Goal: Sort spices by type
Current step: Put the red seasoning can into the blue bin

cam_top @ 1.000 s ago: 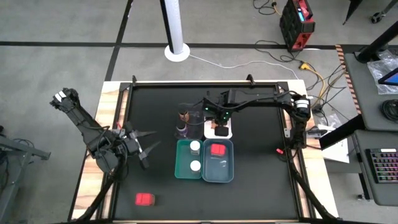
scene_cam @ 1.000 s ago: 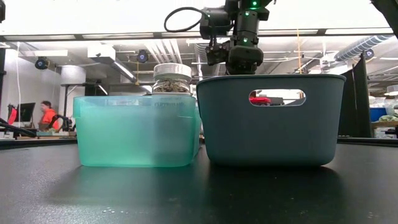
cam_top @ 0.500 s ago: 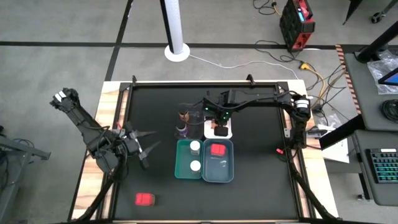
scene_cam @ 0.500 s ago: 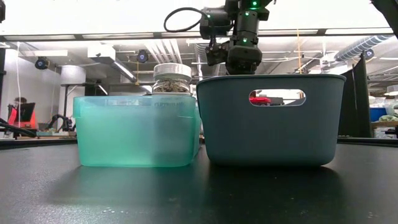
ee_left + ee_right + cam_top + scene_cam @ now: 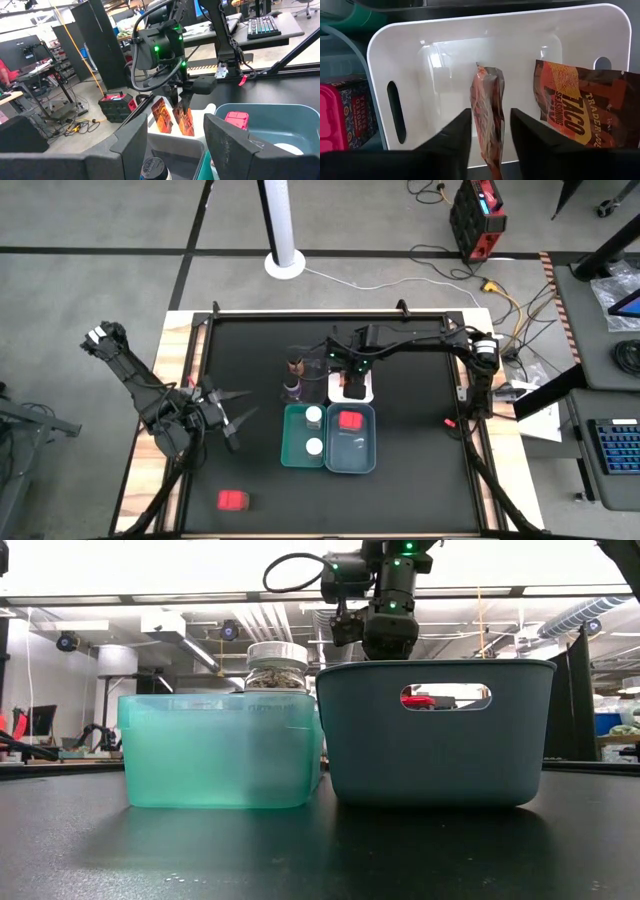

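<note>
Over the white tray [image 5: 500, 65], the right gripper [image 5: 490, 145] hangs with its two fingers flanking an upright seasoning packet [image 5: 488, 115]; a thin gap shows on each side, so the jaws read as slightly parted and the packet looks just let go rather than clamped. Second packet [image 5: 580, 112], printed TACO, leans against the tray's far wall beside it

Step in hand, by my judgement: release of the packet into the white tray next to its twin. To do it well: open wider before lifting, rise straight up so neither finger drags the thin film, and stay clear of the leaning packet

Left gripper [image 5: 232, 417] waits open and empty near the table's left side, well apart from the trays

Elsewhere: one red box [image 5: 349, 420] lies in the grey-blue tray [image 5: 352, 460], the other red box [image 5: 232, 500] sits alone on the table [image 5: 420, 490] near the front left, not yet sorted. Two white-capped jars [image 5: 314, 431] stand in the teal tray [image 5: 292, 450]; two dark bottles [image 5: 293, 377] stand just behind it

View notes: only the right wrist view shows the gaps at the fingers. The left wrist view shows both packets upright side by side. The low view hides the white tray behind the grey-blue one; the high view alone shows the stray box
</note>
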Available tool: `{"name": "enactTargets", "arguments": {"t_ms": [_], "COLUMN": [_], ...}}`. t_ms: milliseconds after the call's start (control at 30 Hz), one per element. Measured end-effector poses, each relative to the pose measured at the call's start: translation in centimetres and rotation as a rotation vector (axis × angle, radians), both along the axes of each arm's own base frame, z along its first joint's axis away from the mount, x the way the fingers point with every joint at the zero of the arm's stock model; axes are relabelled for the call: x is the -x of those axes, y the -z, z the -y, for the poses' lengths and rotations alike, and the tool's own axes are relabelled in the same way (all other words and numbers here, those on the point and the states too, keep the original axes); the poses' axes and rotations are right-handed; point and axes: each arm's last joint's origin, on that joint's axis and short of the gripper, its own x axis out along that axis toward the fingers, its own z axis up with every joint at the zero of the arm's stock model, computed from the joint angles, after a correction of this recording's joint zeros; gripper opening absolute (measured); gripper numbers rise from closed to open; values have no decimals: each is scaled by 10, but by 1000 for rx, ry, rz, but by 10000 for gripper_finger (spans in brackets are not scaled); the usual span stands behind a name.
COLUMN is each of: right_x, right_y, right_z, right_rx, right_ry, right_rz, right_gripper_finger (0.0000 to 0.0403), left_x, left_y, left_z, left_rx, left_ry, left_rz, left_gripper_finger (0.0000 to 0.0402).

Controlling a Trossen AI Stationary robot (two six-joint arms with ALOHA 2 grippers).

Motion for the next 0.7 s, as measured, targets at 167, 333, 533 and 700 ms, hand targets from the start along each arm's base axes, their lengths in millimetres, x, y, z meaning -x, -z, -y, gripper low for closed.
{"name": "enactTargets", "arguments": {"t_ms": [167, 333, 533, 700], "right_x": [0, 2, 1, 6], "right_y": [-1, -8, -26, -53], "right_z": [0, 0, 0, 0], "right_rx": [0, 3, 13, 27], "right_ry": [3, 6, 12, 60], "right_rz": [3, 19, 31, 11], "right_gripper_finger": [174, 213, 239, 248], "left_x": [0, 0, 0, 0], "left_y": [0, 0, 0, 0], "left_z": [0, 0, 0, 0], "left_rx": [0, 0, 0, 0], "left_ry": [0, 0, 0, 0], "left_rz": [0, 0, 0, 0], "left_gripper_finger": [178, 178, 178, 178]}}
